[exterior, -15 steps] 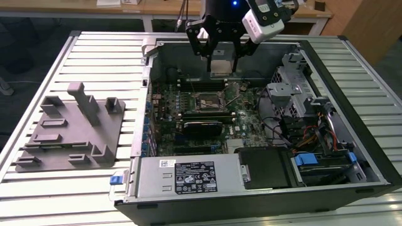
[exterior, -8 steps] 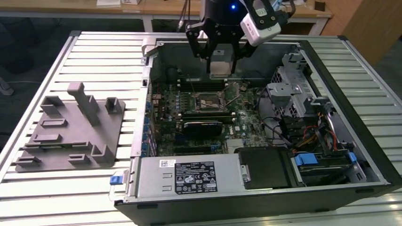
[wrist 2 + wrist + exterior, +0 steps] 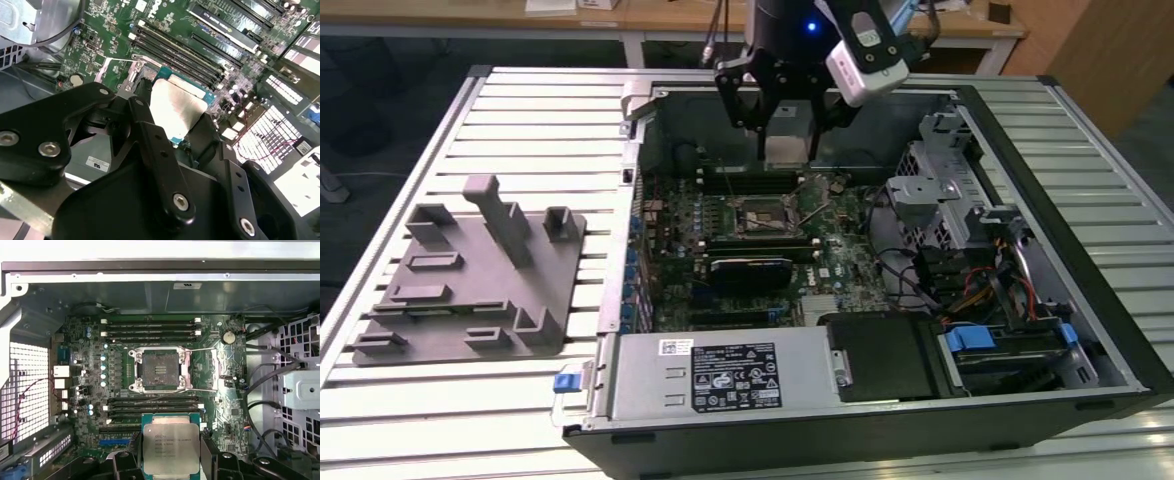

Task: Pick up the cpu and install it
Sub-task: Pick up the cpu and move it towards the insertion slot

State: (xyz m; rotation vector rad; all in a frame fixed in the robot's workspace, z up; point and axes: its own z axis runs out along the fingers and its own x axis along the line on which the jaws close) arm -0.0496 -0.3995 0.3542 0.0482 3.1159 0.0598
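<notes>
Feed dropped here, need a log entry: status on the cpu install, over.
Gripper shut on the cpu, hovering over the motherboard. Socket open, empty. Nothing seen blocking it.

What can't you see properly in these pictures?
- Underside of the cpu: it faces away from every camera.
- Side edges of the cpu, first wrist view: covered by the fingers gripping it.
- The socket, second wrist view: mostly hidden behind the held cpu and the fingers.
- How high the cpu hangs above the socket: these angles don't let me judge it.
</notes>
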